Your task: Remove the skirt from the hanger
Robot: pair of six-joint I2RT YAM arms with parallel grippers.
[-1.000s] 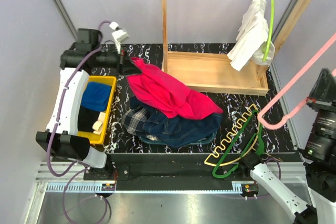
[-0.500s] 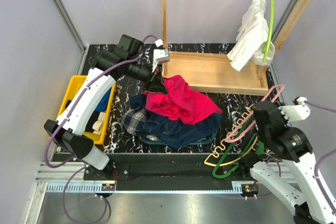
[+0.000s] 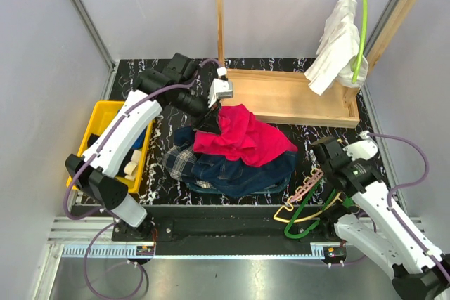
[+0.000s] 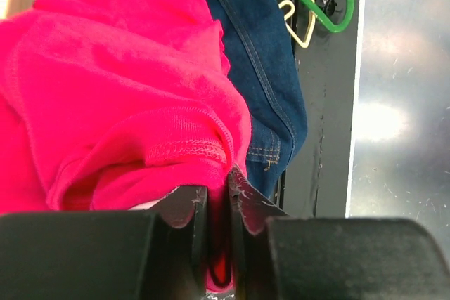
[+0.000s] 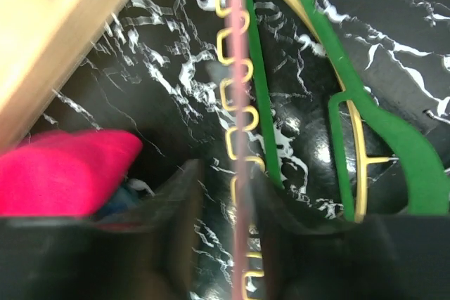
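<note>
Left fingers [image 4: 184,209] pinch the red top [image 4: 119,82] I've just bunched up. Right fingers [image 5: 184,194] have slackened around the pink hanger [image 5: 239,103], now lowered onto the yellow hanger [image 5: 359,173]. The skirt [image 3: 181,159] lies partly under the jeans [image 3: 239,170], not yet free.

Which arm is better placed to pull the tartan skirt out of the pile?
Left. The left tool pinches the red garment right beside the skirt; the right tool straddles the pink hanger, farther away.

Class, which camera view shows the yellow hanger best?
Top external: most of the hanger shows, arch and zigzag bar. Right wrist gives the zigzag bar close up; left wrist, only a corner.
</note>
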